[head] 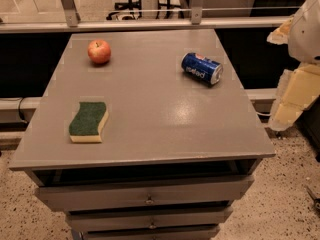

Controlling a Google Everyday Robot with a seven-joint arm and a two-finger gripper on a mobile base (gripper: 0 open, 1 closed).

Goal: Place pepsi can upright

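Note:
The pepsi can (201,68) lies on its side on the grey table top (150,109), near the far right corner. It is dark blue with white lettering, and its silver end faces right and toward me. My gripper (291,101) hangs at the right edge of the view, beyond the table's right side. It is apart from the can, to the can's right and nearer to me. It holds nothing that I can see.
A red apple (99,51) sits at the far left of the table. A green and yellow sponge (89,121) lies at the near left. Drawers (145,196) are under the table's front edge. A railing (150,24) runs behind the table.

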